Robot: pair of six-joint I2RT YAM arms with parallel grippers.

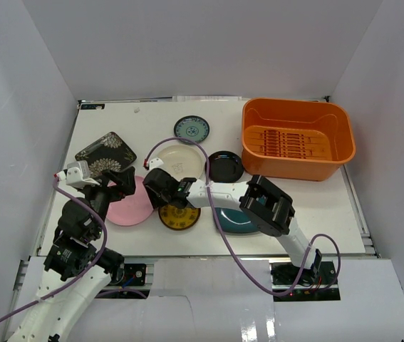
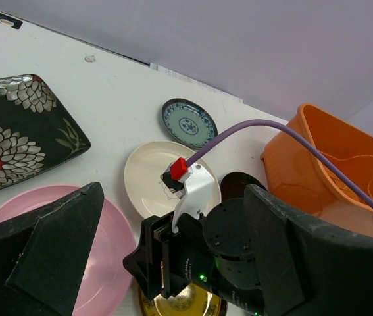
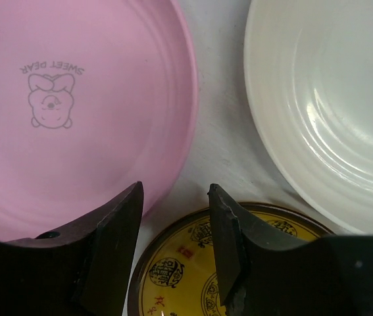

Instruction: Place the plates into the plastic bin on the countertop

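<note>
**A:** What sits closest to the lens?

**B:** The right gripper. Its two dark fingers fill the near edge of the right wrist view, parted by a moderate gap with nothing held between them. Through that gap shows the far rim of the yellow-patterned plate, with bare countertop just beyond.

**A:** And around it?

**B:** The pink plate lies to the left and the cream plate to the right. Both are flat and apart from each other.

**A:** The other arm?

**B:** The left gripper hangs wide open and empty at the near left, above the pink plate's edge, facing the right arm's wrist.

**A:** Has anything gone into the plastic bin?

**B:** No. It stands at the far right of the countertop, and its slotted floor shows no plate at all.

**A:** So what is left?

**B:** Everything, I judge. Seven plates lie out. Besides the three named, there is the round teal-patterned plate at the far middle and the black plate just left of the bin. The flowered square plate is at the far left, and the dark teal plate is near, partly under the right arm.

**A:** First pick?

**B:** Likely the pink one, though I cannot tell whether the fingers touch it.
</note>
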